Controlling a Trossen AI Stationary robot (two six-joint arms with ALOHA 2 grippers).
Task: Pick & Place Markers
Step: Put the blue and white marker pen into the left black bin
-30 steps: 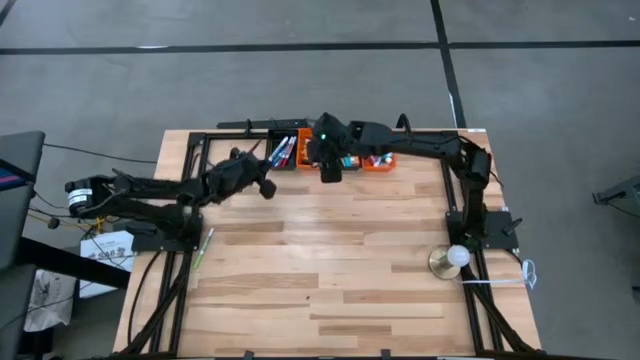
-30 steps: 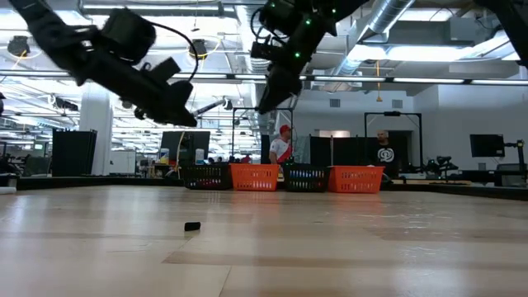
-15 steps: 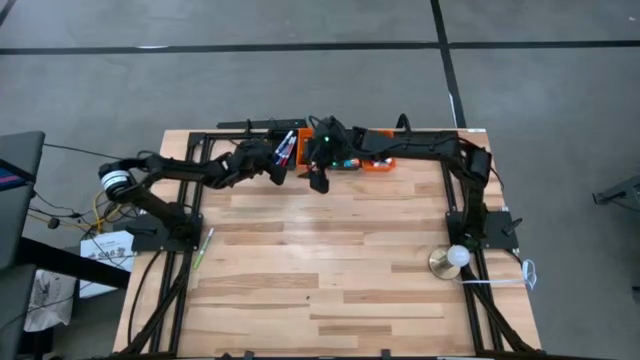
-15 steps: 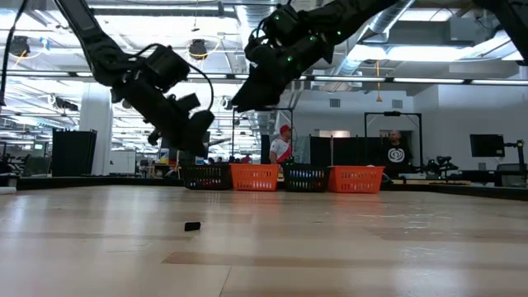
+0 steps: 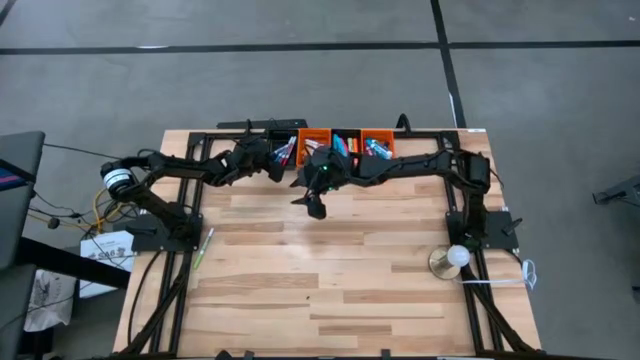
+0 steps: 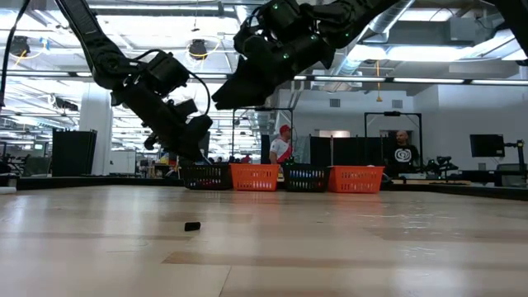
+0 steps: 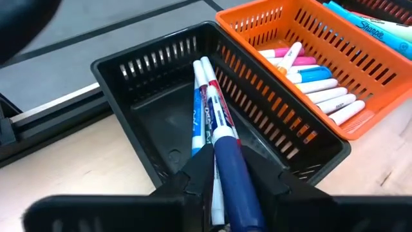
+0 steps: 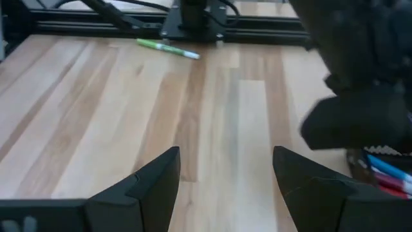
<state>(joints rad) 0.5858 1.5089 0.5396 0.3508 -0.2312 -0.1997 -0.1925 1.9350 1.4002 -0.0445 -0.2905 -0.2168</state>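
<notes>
Four bins sit in a row at the counter's (image 5: 330, 260) twelve o'clock edge; the left claw (image 7: 222, 187) hangs over the black bin (image 7: 154, 109), its fingers narrowly clamping a blue marker (image 7: 228, 164) above three markers lying inside. Right claw (image 8: 225, 174) hovers wide and empty over bare counter; one green marker (image 5: 205, 246) lies at nine o'clock.

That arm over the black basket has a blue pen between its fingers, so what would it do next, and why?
Probably spread its fingers wider and let go: the left gripper holds the blue marker directly over the black bin, where three similar markers already lie.
</notes>
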